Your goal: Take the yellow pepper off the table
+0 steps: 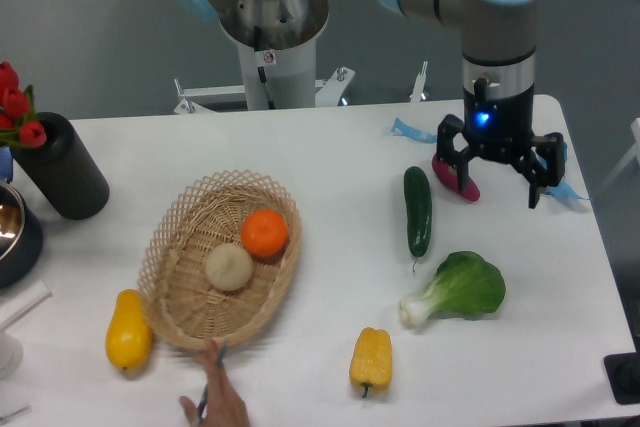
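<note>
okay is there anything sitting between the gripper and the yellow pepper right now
Yes. The gripper hangs open at the table's far right; the yellow pepper lies near the front edge. The bok choy lies roughly on the line between them, the cucumber just beside it. Travelling above them should avoid both.

Grey-blue wall (90, 27) behind the pincer, plain and evenly lit, without windows. Left of the pincer, white pedestal column (272, 67) on a bolted metal base plate (262, 95). Strip of dull grey floor (610, 157) seen to the pincer's right. Soft, diffuse overhead light; only faint shadows. Dark object (625, 377) at the lower right edge, cut off.
</note>
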`<move>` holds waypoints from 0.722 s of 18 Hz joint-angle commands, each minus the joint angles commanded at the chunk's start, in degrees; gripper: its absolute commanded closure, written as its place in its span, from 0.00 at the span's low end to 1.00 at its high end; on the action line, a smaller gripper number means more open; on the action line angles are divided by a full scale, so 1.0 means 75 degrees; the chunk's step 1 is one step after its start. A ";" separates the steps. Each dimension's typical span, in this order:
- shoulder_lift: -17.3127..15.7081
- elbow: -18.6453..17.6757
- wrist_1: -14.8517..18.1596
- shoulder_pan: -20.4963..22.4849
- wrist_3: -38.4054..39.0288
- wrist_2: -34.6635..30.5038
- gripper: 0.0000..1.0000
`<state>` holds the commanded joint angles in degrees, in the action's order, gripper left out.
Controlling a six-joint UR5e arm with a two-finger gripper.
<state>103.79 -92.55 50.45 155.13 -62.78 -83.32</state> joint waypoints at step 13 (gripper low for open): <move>0.1371 0.0692 -0.0081 -0.0843 0.2194 0.0972 0.00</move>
<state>114.07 -87.36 49.84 148.81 -46.32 -76.03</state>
